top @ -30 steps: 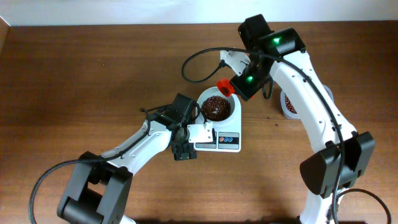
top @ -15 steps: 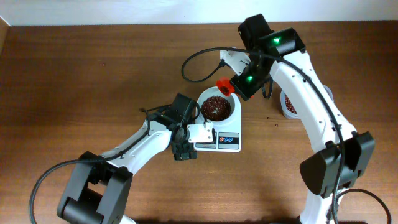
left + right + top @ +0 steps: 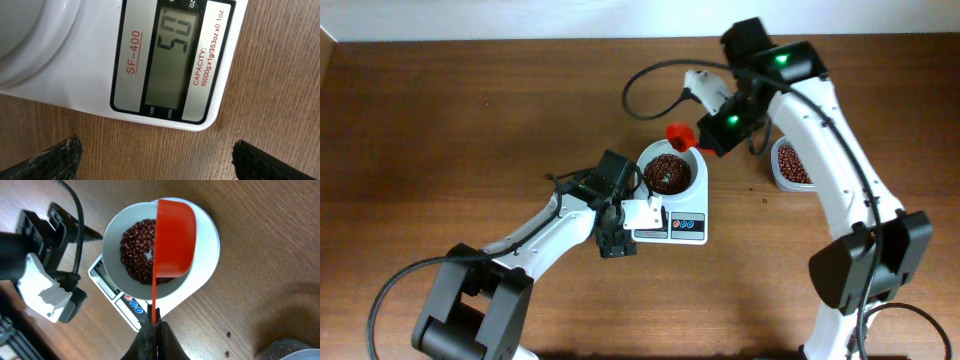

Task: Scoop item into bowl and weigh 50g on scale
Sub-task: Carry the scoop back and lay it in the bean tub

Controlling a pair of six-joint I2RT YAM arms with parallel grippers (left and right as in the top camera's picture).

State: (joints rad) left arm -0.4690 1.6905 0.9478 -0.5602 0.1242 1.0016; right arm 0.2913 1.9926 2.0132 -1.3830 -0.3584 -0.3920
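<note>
Centre of the overhead frame: white bowl (image 3: 691, 186) standing on the kitchen scale (image 3: 670, 236), with a heap of dark red-brown beans (image 3: 666, 172) inside. Just above the bowl's upper right rim, a red scoop (image 3: 679, 134), thin handle pinched in the right gripper (image 3: 708, 132).

Right wrist view: scoop (image 3: 172, 240) turned on its edge over the right half of the bowl (image 3: 112, 240), beans (image 3: 136, 250) piled left of it. Handle running straight down to the bottom edge, clamped tight in the gripper (image 3: 154, 326). Blue and red buttons (image 3: 131, 302) on the scale (image 3: 114, 286) below the bowl.

Left gripper (image 3: 617, 243) low over the wooden table (image 3: 470, 120), just left of the scale's lower left corner, touching nothing.

Left wrist view: fingertips (image 3: 55, 157) far apart in the two bottom corners, only bare wood between them. Above, the scale (image 3: 75, 65) marked SF-400, display (image 3: 172, 60) reading 50.

Right of the overhead frame, partly behind the right arm: a tub (image 3: 776, 170) with more beans, well apart from the scale.
</note>
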